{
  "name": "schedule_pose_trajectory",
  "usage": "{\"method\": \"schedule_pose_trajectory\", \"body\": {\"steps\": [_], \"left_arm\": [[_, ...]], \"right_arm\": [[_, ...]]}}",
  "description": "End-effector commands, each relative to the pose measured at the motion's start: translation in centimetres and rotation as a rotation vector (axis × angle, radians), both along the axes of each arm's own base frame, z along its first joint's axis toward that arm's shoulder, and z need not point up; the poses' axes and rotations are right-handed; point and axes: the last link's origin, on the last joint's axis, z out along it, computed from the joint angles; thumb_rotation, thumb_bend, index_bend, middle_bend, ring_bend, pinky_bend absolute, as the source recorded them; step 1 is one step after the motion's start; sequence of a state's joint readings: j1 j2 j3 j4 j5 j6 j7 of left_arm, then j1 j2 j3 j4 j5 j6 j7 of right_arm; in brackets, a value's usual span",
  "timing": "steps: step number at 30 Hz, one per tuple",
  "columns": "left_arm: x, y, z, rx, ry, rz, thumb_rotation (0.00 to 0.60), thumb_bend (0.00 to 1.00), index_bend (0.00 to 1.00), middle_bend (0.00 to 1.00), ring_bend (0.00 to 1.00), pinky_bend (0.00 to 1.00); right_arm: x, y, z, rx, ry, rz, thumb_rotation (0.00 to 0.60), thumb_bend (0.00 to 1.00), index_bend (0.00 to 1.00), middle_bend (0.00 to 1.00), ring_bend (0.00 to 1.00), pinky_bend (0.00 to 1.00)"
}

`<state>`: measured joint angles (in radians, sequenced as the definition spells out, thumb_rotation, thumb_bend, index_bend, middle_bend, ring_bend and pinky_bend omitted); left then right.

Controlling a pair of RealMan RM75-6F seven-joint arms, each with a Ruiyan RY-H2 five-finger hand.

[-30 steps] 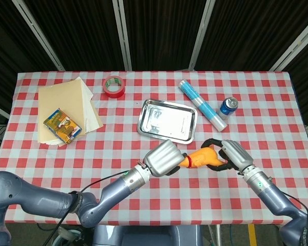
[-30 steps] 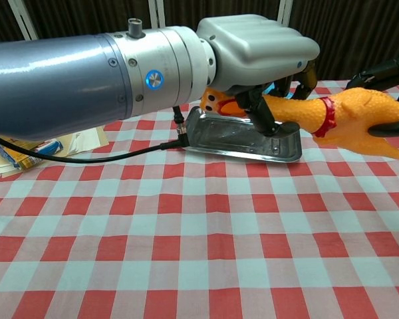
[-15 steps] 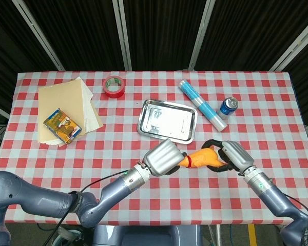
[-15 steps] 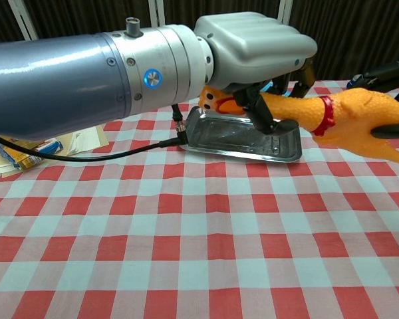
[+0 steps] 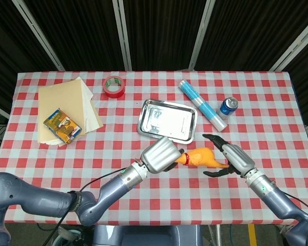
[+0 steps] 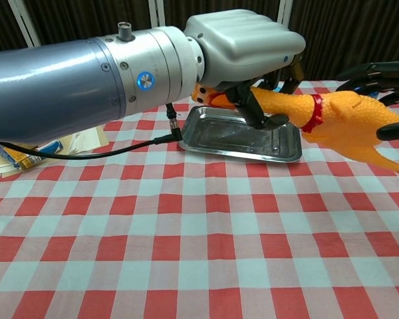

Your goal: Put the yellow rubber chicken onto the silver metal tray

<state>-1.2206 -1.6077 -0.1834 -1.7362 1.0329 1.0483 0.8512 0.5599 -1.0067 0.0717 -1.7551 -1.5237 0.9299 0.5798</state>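
1. Hidden parts: in the chest view the left robot hand and its thick grey forearm cover the chicken's head end and the tray's far left rim; the right robot hand is cut off at the frame edge, only dark fingers showing.
2. Chicken: yellow-orange rubber, long neck with a red collar, plump body tapering to legs. It is held off the tabletop, just in front of the tray and not on it.
3. Tray: shiny silver metal, rectangular with rounded corners and a raised rim, lying flat on the red-and-white checked cloth.
4. Left robot hand: smooth grey shell, dark fingers closed round the chicken's neck, gripping it.
5. Right robot hand: fingers spread apart beside the chicken's body end (whether any fingertip touches the rubber cannot be told); it grips nothing.
6. Other items, well apart: red tape roll, blue can, blue-and-white tube, and a small box on tan paper sheets.
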Motion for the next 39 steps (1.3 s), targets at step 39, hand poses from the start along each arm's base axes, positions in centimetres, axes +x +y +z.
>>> {"method": "schedule_pose_trajectory", "body": {"steps": [39], "left_arm": [[-8.8,12.4,-5.3,-0.025,-0.258,0.43,0.6,0.65,0.69,0.75,0.66,0.74]], "right_arm": [[-4.9,0.1,4.3,-0.161,0.008,-0.126,0.442,0.18,0.0,0.07,0.03,0.15]]}}
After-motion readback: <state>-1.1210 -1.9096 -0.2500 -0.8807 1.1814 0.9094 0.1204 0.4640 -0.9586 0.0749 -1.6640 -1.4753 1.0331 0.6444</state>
